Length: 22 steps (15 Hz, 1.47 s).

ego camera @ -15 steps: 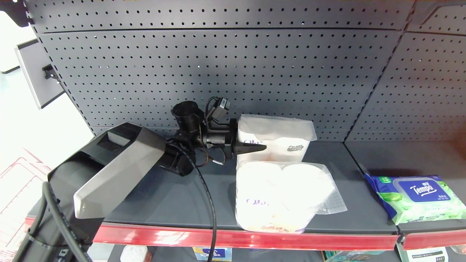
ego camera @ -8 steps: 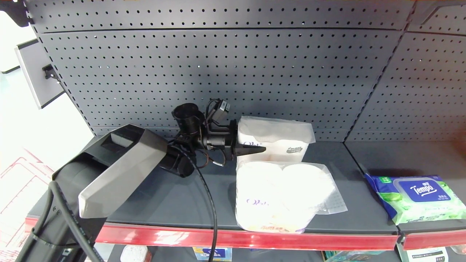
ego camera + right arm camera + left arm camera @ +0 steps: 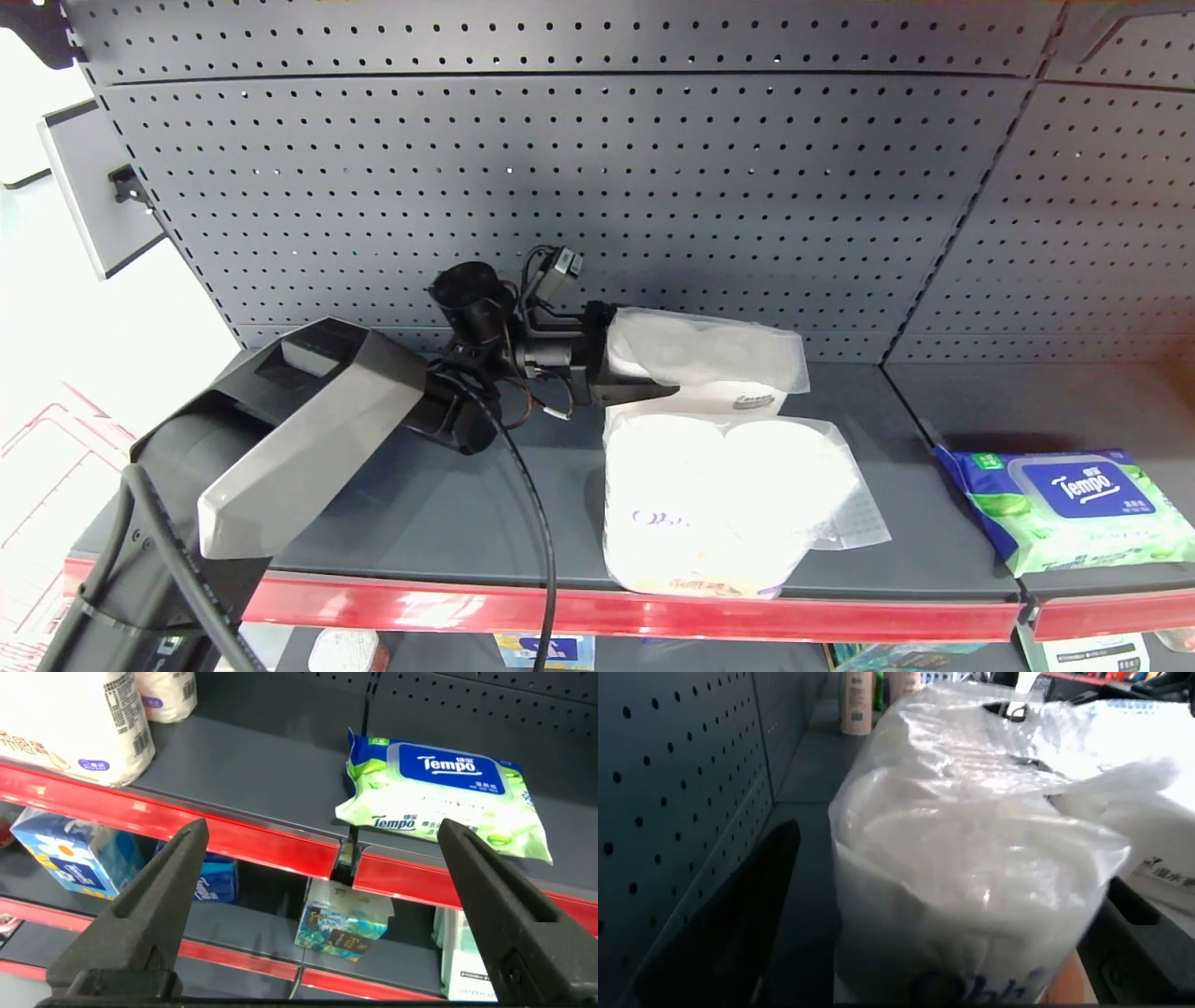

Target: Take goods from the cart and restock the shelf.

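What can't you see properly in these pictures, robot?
- Head view: the far finger of the left gripper, hidden behind the back tissue pack.
- Head view: that pack's bottom, covered by the front tissue pack.
- Head view: boxes under the red shelf edge, cut off by the picture's edge.
- Left wrist view: bottles, blurred and cut off.

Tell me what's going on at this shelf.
The left gripper is open around a pack of toilet rolls at the back of the shelf. The pack sits upright. A second pack of rolls stands just in front of it, near the shelf's red edge. A pack of wet wipes lies further right. The right gripper hangs open in front of the shelf, holding nothing.
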Motion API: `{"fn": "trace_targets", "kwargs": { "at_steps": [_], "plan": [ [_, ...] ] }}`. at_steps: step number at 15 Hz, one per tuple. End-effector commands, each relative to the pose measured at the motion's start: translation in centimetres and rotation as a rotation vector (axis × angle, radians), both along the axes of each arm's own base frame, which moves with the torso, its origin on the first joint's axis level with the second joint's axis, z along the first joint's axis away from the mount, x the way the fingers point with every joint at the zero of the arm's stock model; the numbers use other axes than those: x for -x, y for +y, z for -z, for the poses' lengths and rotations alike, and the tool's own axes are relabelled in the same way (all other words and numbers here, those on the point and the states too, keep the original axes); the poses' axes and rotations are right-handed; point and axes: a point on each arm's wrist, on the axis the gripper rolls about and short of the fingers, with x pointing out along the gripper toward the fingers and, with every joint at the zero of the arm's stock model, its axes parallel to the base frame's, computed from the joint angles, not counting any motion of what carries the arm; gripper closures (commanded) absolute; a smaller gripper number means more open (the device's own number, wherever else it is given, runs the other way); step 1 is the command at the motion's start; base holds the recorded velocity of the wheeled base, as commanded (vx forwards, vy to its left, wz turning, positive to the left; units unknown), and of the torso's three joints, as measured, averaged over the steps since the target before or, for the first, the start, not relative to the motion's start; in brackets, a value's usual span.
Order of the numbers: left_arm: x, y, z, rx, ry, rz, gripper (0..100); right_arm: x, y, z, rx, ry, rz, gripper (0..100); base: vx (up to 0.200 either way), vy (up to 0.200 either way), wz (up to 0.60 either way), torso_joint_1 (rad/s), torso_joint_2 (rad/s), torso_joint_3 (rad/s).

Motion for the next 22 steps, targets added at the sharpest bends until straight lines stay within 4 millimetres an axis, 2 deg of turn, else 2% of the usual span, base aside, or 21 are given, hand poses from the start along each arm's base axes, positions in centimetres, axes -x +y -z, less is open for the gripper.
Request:
{"fn": "trace_targets", "kwargs": {
  "at_steps": [1,4,9,16,18,22],
  "plan": [
    [-0.1,0.5,-0.4,0.005,-0.003,-0.009,0,0.0,0.0,0.0,0.0,0.002,-0.001,0,0.0,0.0,0.0,0.0,0.0,0.0],
    [-0.3,2.7,-1.7,0.039,-0.005,-0.034,0,0.0,0.0,0.0,0.0,0.002,-0.001,0,0.0,0.0,0.0,0.0,0.0,0.0],
    [1.1,4.1,-3.7,0.045,0.06,-0.031,0,0.0,0.0,0.0,0.0,0.002,-0.001,0,0.0,0.0,0.0,0.0,0.0,0.0],
    [3.7,7.4,-8.4,0.058,0.063,-0.079,0,0.0,0.0,0.0,0.0,0.002,-0.002,0,0.0,0.0,0.0,0.0,0.0,0.0],
    [5.4,8.6,-10.0,0.058,0.073,-0.092,0,0.0,0.0,0.0,0.0,0.002,-0.004,0,0.0,0.0,0.0,0.0,0.0,0.0],
    [9.8,10.3,-11.8,0.065,0.271,-0.212,0,0.0,0.0,0.0,0.0,0.002,-0.008,0,0.0,0.0,0.0,0.0,0.0,0.0]
  ]
}}
